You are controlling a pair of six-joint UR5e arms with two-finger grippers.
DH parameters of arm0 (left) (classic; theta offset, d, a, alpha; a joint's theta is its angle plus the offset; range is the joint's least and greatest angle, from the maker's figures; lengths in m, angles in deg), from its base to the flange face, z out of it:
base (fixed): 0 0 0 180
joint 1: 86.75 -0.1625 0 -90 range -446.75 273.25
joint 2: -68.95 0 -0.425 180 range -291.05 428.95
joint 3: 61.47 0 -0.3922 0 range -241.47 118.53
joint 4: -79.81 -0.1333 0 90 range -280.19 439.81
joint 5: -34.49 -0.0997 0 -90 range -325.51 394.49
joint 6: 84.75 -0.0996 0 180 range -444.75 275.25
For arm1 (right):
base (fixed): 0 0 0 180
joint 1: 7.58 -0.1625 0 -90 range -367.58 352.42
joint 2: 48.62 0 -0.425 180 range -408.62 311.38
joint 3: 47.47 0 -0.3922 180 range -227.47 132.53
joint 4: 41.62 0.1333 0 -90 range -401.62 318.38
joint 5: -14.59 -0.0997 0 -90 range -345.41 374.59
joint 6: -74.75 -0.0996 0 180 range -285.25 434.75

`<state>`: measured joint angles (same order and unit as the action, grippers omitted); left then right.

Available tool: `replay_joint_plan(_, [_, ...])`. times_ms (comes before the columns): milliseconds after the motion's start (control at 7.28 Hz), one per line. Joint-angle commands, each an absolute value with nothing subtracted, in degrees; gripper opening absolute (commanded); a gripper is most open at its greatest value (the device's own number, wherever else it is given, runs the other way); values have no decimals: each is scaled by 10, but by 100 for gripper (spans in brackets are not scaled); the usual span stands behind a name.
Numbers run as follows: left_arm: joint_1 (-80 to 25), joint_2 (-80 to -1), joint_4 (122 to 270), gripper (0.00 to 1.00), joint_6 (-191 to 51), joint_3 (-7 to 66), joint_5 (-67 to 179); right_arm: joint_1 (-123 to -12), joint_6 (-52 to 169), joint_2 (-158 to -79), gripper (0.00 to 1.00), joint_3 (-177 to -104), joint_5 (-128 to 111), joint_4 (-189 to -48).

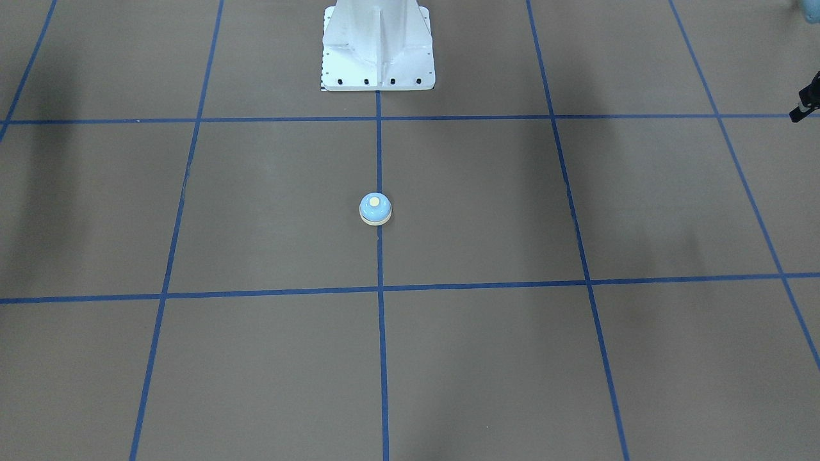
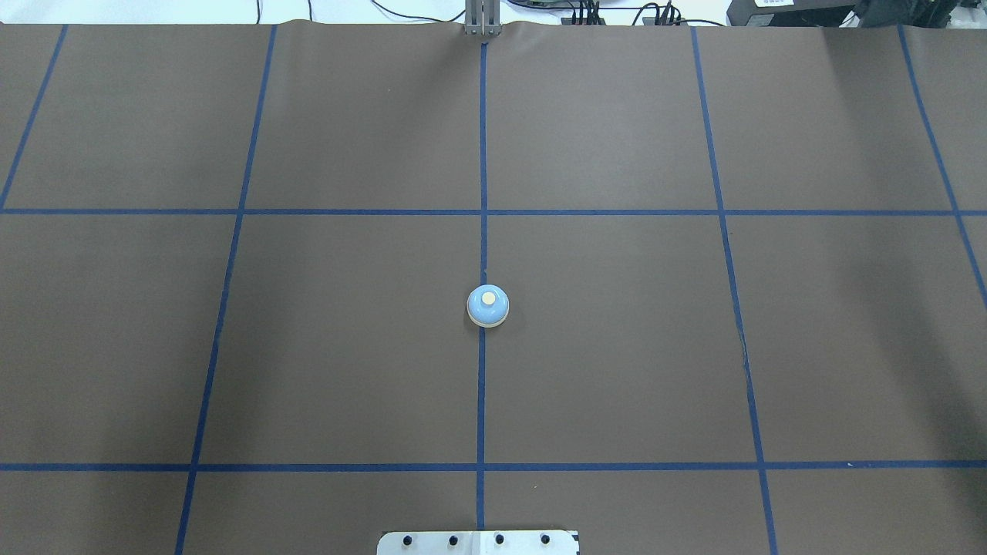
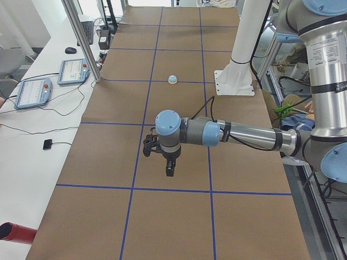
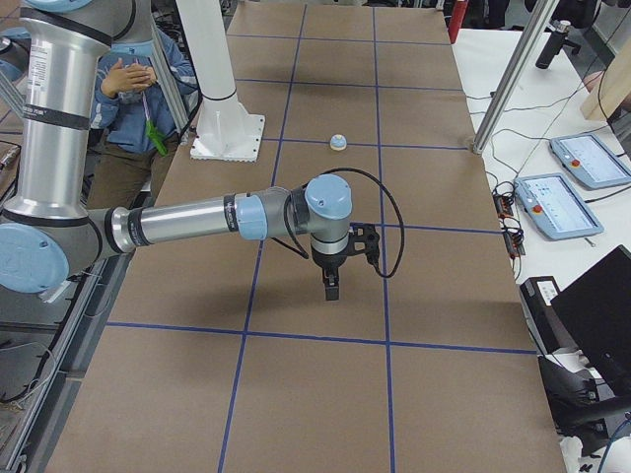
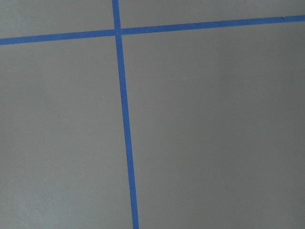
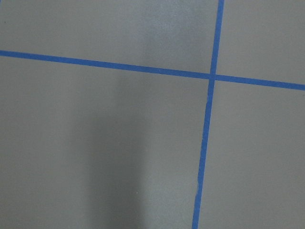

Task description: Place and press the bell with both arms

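Note:
The bell (image 1: 375,209) is a small light-blue dome with a cream rim and pale yellow button. It stands upright on the centre tape line of the brown mat, alone (image 2: 487,306). It also shows far off in the side views (image 3: 172,79) (image 4: 337,143). The left gripper (image 3: 170,168) hangs over the mat well away from the bell, toward the table's left end. The right gripper (image 4: 331,288) hangs likewise toward the right end. I cannot tell whether either is open or shut. Both wrist views show only mat and blue tape.
The white bolted pedestal (image 1: 378,51) stands at the robot's side of the mat, also in the overhead view (image 2: 478,542). A person (image 4: 138,89) stands beside it. Teach pendants (image 3: 32,92) (image 4: 557,202) and metal posts (image 3: 81,38) line the far side bench.

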<state>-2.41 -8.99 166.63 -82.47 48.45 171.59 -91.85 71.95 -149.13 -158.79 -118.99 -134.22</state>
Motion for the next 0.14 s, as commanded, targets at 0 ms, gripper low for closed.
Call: replay_joint_plan(0, [-21, -100, 1666, 100, -826, 488, 1713, -918, 723, -1477, 100, -1579, -1188, -1350])
